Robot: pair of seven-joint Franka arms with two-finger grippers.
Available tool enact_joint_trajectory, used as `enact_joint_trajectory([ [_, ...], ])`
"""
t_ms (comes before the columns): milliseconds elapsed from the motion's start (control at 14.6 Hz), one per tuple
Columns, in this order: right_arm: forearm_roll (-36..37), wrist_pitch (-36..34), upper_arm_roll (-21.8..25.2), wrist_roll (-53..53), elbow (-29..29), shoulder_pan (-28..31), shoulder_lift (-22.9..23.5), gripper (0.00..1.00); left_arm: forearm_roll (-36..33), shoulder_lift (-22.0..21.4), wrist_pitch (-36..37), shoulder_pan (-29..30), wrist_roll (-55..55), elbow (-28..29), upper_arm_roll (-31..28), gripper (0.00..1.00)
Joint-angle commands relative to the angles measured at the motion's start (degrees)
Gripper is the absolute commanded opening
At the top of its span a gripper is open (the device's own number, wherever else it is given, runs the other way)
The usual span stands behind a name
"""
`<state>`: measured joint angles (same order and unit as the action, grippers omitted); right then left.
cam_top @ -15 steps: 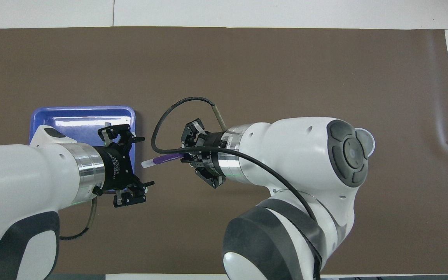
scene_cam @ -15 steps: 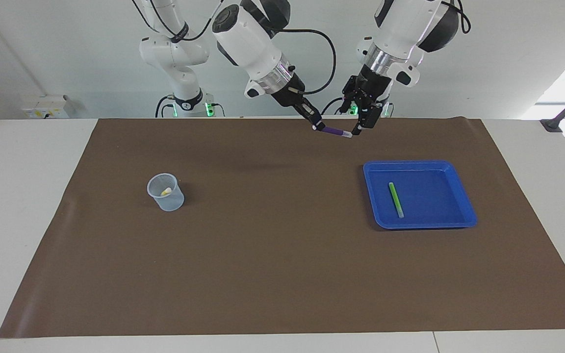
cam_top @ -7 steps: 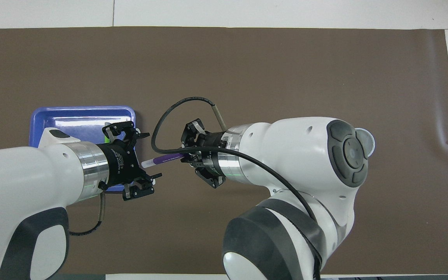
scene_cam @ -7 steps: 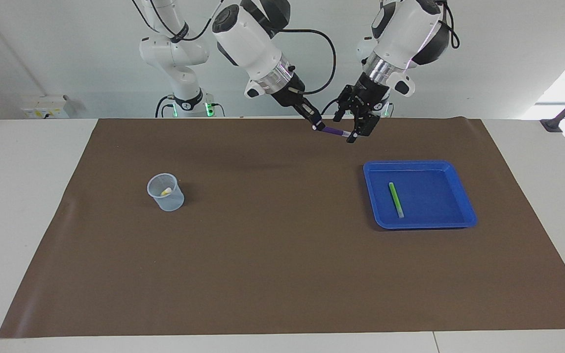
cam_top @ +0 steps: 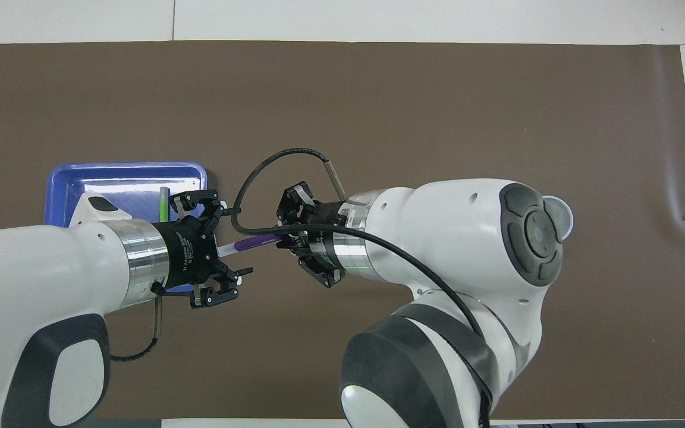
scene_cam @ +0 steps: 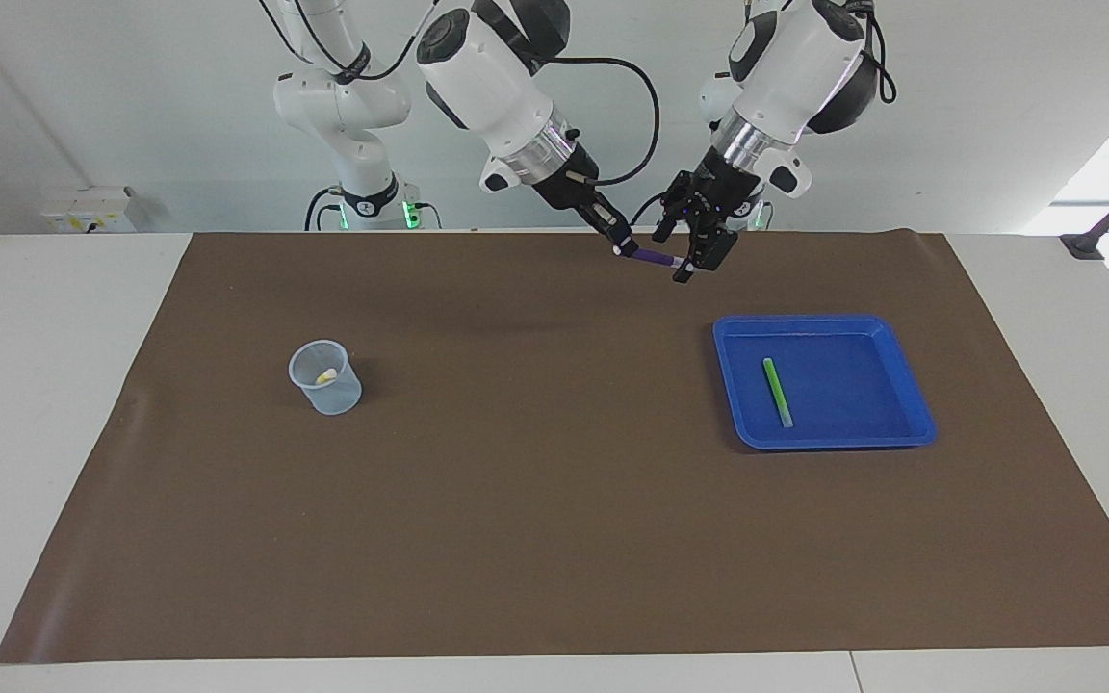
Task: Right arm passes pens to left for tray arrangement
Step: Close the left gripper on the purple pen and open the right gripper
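Since a second ago the left gripper [cam_top: 223,254] has moved in around the thin purple marker pen [cam_top: 253,242]; its jaws are spread about the pale tip. Right gripper [scene_cam: 624,243] pinches the other end. One green pen [scene_cam: 777,392] lies in the one blue square tray [scene_cam: 911,385]; one small pale-yellow thing [scene_cam: 325,376] sits in the one clear cup [scene_cam: 333,393].

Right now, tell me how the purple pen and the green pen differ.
The purple pen is up in the air, held by the shut right gripper, its free end between the left gripper's fingers; the green pen lies flat in the blue tray, untouched. Purple lies along the table's length; green points toward and away from the robots. Both are thin markers.
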<state>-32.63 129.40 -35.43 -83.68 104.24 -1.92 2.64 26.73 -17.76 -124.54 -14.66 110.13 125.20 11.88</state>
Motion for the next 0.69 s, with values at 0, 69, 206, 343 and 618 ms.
enact_joint_trajectory([
  [0, -0.2, -0.4, -0.6, 0.1, 0.2, 0.7, -0.4, 0.0, 1.8, -1.0, -2.2, -0.5, -1.3, 1.8, -0.3, 0.76],
  [69, -0.2, -0.4, -0.6, 0.1, 0.1, 0.7, -0.4, 0.0, 1.8, -1.0, -2.4, -0.5, -1.3, 1.8, -0.3, 0.67],
  [206, -0.2, -0.4, -0.6, 0.1, 0.2, 0.7, -0.4, 0.0, 1.8, -1.0, -2.4, -0.5, -1.3, 1.8, -0.3, 0.43],
  [343, -0.2, -0.3, -0.6, 0.1, 0.1, 0.7, -0.4, 0.0, 1.8, -1.0, -2.5, -0.5, -1.3, 1.8, -0.3, 0.12],
  [618, -0.2, -0.3, -0.6, 0.1, 0.1, 0.7, -0.4, 0.0, 1.8, -1.0, -2.6, -0.4, -1.4, 1.8, -0.4, 0.0],
])
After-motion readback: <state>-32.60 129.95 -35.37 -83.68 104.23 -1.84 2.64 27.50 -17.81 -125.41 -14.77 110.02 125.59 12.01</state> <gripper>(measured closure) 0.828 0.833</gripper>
